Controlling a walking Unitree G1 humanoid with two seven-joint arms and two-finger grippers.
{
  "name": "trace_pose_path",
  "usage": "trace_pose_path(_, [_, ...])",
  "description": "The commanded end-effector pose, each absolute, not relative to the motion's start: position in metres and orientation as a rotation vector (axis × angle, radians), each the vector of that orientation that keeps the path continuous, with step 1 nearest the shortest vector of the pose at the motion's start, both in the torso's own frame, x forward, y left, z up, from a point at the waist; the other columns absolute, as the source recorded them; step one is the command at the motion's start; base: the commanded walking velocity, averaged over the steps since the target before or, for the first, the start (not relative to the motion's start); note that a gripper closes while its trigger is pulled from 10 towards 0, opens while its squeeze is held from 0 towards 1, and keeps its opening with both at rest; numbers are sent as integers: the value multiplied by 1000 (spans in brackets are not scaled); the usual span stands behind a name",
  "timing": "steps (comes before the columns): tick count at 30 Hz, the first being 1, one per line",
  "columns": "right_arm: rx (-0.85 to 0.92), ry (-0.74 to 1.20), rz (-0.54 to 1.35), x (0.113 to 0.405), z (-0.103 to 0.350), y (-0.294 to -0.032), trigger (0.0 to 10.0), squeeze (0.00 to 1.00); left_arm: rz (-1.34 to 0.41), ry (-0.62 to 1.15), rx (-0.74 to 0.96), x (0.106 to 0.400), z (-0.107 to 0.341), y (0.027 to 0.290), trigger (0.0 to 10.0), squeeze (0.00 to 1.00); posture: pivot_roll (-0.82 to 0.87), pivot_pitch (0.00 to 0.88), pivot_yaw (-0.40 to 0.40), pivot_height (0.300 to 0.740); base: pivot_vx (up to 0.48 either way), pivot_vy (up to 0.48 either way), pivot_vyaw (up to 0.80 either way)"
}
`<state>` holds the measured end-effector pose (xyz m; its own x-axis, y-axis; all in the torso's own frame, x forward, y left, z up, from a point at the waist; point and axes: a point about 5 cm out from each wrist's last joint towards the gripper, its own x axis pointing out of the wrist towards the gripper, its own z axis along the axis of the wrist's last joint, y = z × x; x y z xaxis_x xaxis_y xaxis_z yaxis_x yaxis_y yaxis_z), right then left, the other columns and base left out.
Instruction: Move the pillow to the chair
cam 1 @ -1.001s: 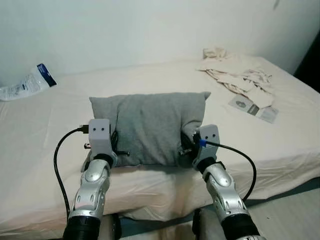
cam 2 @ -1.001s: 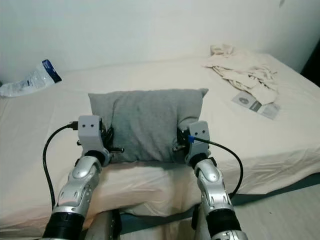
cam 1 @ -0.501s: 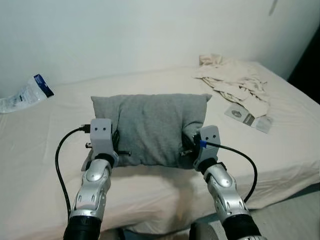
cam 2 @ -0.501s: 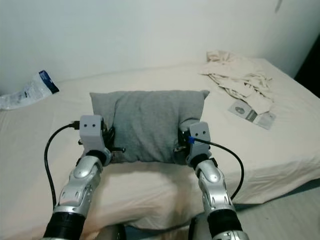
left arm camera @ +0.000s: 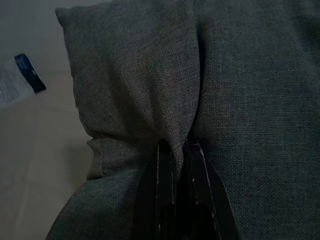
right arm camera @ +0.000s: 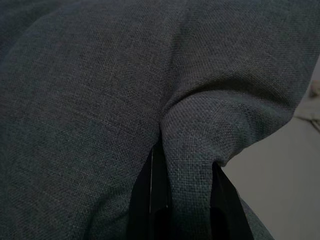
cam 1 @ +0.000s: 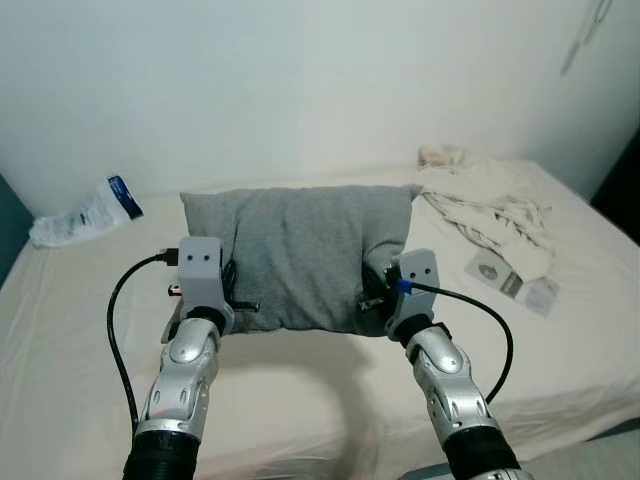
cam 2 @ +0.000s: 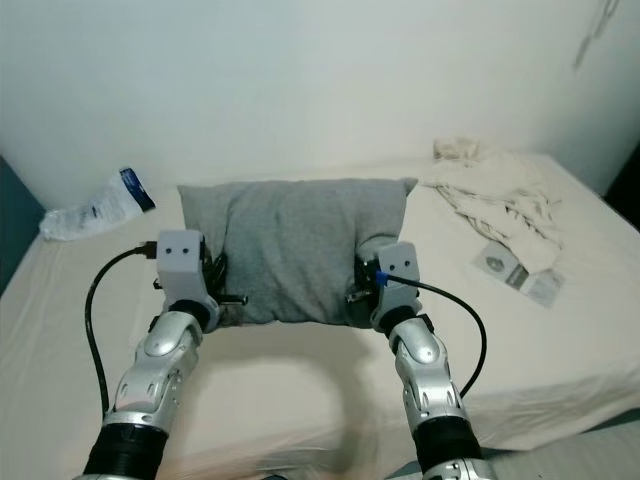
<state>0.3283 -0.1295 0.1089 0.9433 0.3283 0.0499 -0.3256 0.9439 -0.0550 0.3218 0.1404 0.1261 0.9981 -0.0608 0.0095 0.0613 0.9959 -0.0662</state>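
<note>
Pinching a fold of the gray pillow (cam 1: 300,255) on each side, the left gripper (left arm camera: 176,152) and right gripper (right arm camera: 182,165) hold it up over the bed (cam 1: 80,300) so it can go to the chair.

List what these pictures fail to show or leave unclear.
- Fingertips of the left gripper and right gripper: buried in folds of the pillow, wrist views.
- Pillow's underside and the bed behind it: hidden by the pillow, eye views.
- Print on the plastic bag and leaflets: too small.
- Heap of cloth: its kind is unclear.
</note>
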Motion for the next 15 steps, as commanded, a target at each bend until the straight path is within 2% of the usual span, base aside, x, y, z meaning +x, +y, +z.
trace_pose_path(1, [-55,-88,420,328,113,-112,10000,0,-113,-55,-66,324,135,129,10000,0,72,26,4,721,0,0,0])
trace_pose_path(6, [-4,-90,413,325,110,-114,10000,0,-96,-28,-68,323,128,135,10000,0,71,27,5,731,0,0,0])
trace_pose_path(15, [-13,5,337,320,85,-126,10000,0,-64,78,-34,317,99,148,10000,0,69,34,0,731,0,0,0])
